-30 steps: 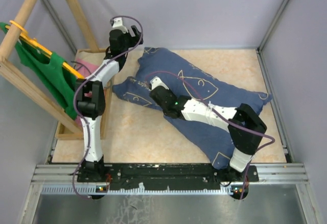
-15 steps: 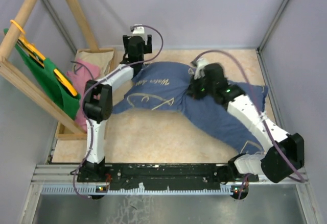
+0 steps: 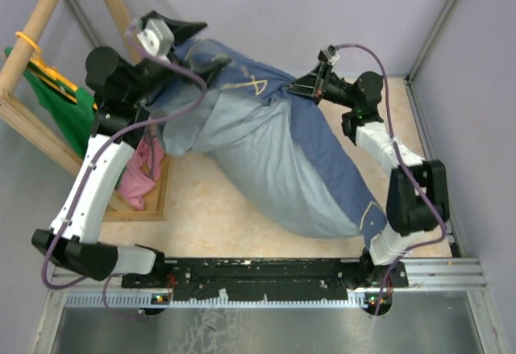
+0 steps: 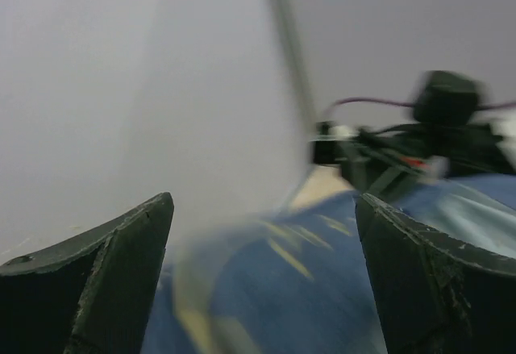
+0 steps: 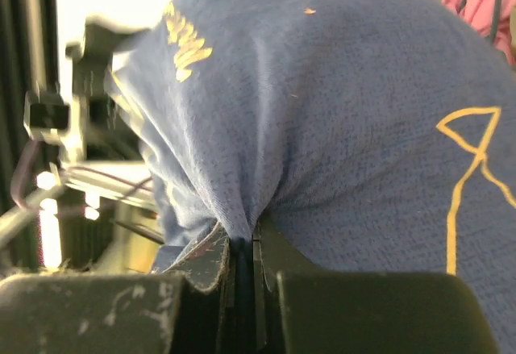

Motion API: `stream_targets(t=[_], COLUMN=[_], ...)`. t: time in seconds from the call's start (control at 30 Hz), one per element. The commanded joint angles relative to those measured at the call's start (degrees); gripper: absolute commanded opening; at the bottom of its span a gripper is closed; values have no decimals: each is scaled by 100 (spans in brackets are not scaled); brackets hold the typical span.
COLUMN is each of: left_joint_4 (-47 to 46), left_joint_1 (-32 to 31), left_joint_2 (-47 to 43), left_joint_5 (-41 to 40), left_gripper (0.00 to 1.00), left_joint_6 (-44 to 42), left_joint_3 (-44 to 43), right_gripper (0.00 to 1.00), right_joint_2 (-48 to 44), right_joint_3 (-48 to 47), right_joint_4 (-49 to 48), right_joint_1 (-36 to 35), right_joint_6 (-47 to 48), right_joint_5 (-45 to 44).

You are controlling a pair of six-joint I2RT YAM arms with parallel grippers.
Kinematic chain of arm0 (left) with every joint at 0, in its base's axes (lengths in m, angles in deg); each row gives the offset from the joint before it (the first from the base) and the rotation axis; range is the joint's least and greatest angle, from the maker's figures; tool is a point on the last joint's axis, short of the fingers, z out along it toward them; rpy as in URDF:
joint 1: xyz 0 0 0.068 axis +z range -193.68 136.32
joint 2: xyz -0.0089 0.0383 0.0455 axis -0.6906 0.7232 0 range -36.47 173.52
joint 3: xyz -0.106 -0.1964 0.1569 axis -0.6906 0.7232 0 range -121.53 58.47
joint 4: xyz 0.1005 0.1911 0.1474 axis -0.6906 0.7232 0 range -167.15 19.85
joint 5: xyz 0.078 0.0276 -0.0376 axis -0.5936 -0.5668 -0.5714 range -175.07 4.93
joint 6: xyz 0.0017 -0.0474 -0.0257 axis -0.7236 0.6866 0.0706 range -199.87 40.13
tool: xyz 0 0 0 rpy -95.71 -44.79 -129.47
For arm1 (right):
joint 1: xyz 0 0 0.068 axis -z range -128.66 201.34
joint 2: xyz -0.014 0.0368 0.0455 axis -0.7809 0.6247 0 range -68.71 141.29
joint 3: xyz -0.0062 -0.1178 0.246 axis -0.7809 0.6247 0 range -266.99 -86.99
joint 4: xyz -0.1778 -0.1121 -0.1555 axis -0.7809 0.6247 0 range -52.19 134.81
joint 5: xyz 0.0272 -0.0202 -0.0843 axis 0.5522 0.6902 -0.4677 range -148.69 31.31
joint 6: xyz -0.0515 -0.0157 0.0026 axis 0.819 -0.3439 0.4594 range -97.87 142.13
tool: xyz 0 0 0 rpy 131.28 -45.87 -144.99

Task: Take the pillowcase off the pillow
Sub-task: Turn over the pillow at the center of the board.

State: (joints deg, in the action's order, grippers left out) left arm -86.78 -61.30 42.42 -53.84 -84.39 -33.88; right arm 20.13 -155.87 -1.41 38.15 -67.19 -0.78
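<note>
The navy pillowcase (image 3: 330, 168) with yellow fish outlines hangs raised off the table, its lighter blue-grey side (image 3: 250, 152) turned toward me. My right gripper (image 3: 300, 88) is at the back right, shut on a bunched fold of the pillowcase (image 5: 363, 88); the pinch (image 5: 246, 245) shows clearly in the right wrist view. My left gripper (image 3: 196, 35) is high at the back left at the cloth's top edge. In the left wrist view its fingers (image 4: 137, 241) stand wide apart with blurred blue fabric (image 4: 322, 289) between them. No white of the pillow shows.
A wooden rack (image 3: 40, 120) with a green cloth (image 3: 81, 128) stands at the left. A pink cloth (image 3: 141, 168) lies in a wooden tray (image 3: 165, 193) beside it. Grey walls close the back and sides. A metal rail (image 3: 266, 273) runs along the front.
Both arms have risen and pulled the pillowcase up off the table. The left arm swung up and left, and the right gripper moved to the back right with the fabric.
</note>
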Motion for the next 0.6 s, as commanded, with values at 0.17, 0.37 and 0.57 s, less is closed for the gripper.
stream_targets(t=[0.17,0.37,0.57], left_joint_4=[2647,3614,2879], left_joint_1=[-763,-1320,-1709], left_joint_2=[236,884,1697], left_joint_5=[3055,1989,-861], left_gripper=[100,100,100], left_joint_6=[-1834,-2353,-1902], left_joint_3=[-265,-935,-1156], right_gripper=[30,99,99], right_joint_2=[2252,1658,563], right_joint_3=[-7,-1085,-2355], right_joint_4=[-1908,3626,6551], right_joint_1=[995,1083,1081], right_joint_6=[-2243,2709,5393], right_joint_5=[-104,-882,-4772])
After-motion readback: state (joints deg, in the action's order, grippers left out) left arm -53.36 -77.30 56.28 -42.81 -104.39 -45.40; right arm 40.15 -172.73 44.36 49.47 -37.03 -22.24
